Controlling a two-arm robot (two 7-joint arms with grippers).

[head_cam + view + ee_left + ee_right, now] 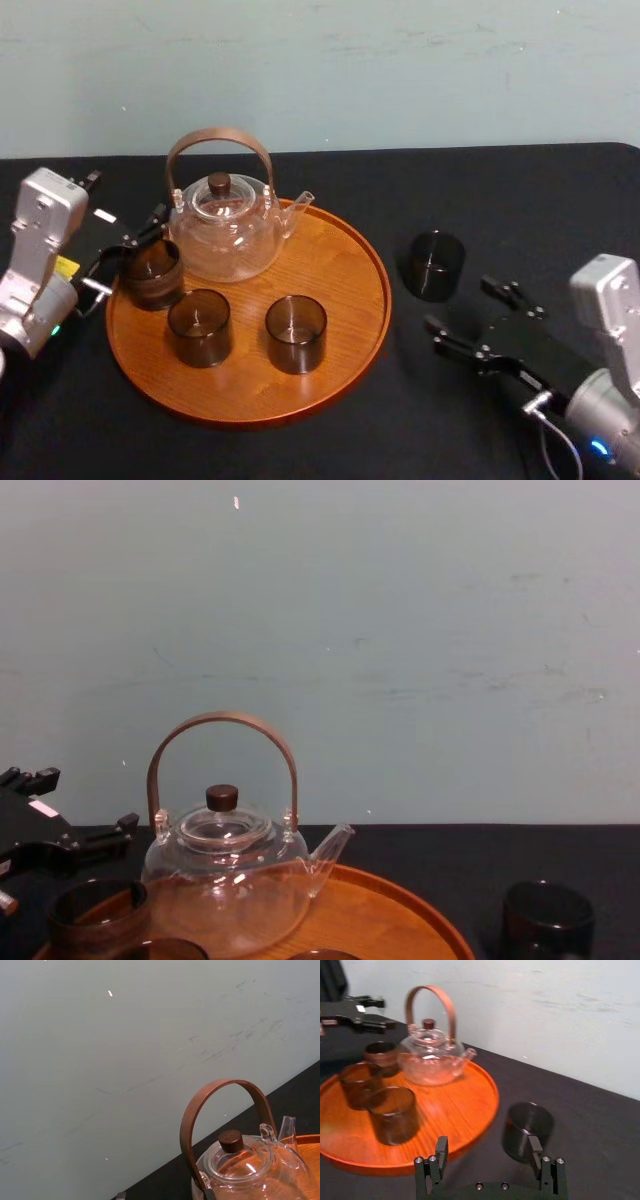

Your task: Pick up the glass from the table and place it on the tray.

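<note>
**Desk:** Right gripper point(458, 303), at the near right of the black-clothed table point(520, 190). What is its state?

**Photographer:** It is spread wide and holding nothing. Seen from its own wrist, the two black fingers point(441, 1152) point left of the glass point(526, 1130), which stands just beyond their tips and not between them.

**Desk:** Where does the glass sit?

**Photographer:** It sits on the cloth, upright and mouth up, so its long axis is vertical. It stands just right of the tray point(372, 300), apart from the rim, and lies farther off and slightly left of the right gripper. That arm is plainly the nearer one. A straight reach forward does not look enough to bring the fingers around the glass.

**Desk:** And the left gripper point(130, 255)?

**Photographer:** It is at the tray's far-left edge, open, beside one of three tumblers point(296, 333) standing on the wood.

**Desk:** What about materials?

**Photographer:** The glass is dark and smoked, a short straight-walled cylinder, smooth and probably slippery. The tray is round orange-brown wood with visible grain and a low raised rim. It also carries a clear teapot point(225, 225) with a bent wooden handle and a dark knob.
</note>
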